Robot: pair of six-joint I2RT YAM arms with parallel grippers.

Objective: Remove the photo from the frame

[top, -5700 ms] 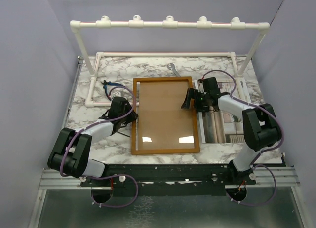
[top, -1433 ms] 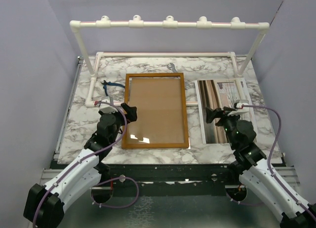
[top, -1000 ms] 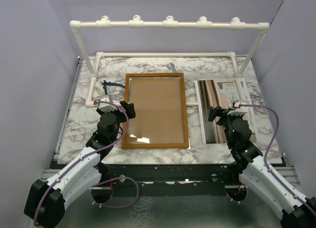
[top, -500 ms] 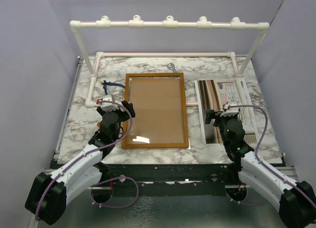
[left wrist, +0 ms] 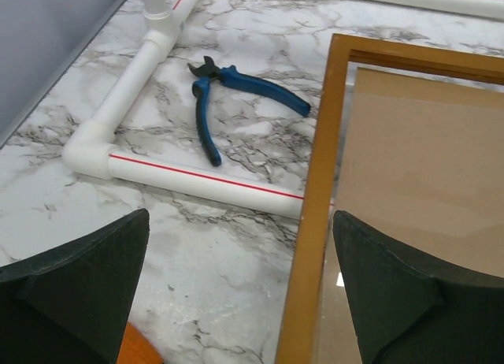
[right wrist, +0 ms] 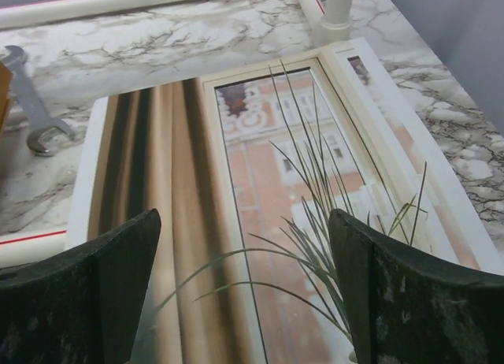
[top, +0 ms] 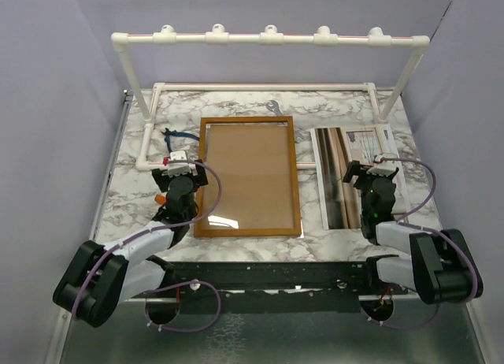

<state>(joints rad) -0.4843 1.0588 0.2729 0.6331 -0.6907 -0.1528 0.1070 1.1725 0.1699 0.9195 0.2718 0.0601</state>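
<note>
The frame point(top: 248, 175) lies flat mid-table, its orange-brown border around a brown board under glossy glass. The photo point(top: 350, 175) of curtains, a window and a grassy plant lies flat on the marble to the frame's right, apart from it. My left gripper point(top: 180, 169) hovers open beside the frame's left edge; in the left wrist view the frame's border point(left wrist: 311, 222) runs between the open left gripper point(left wrist: 240, 301) and its fingers. My right gripper point(top: 370, 171) is open above the photo's far half. The right wrist view has the photo point(right wrist: 260, 191) under the open, empty right gripper point(right wrist: 244, 293).
A white pipe rack point(top: 268, 39) frames the table's back and sides; its floor pipe point(left wrist: 181, 179) passes under the frame's left edge. Blue pliers point(left wrist: 228, 88) lie left of the frame. A wrench point(top: 273, 106) rests behind it, also in the right wrist view as the wrench point(right wrist: 31, 104).
Both grippers have risen, the right gripper drifting right over the photo. The frame has moved left; the photo has not moved.
</note>
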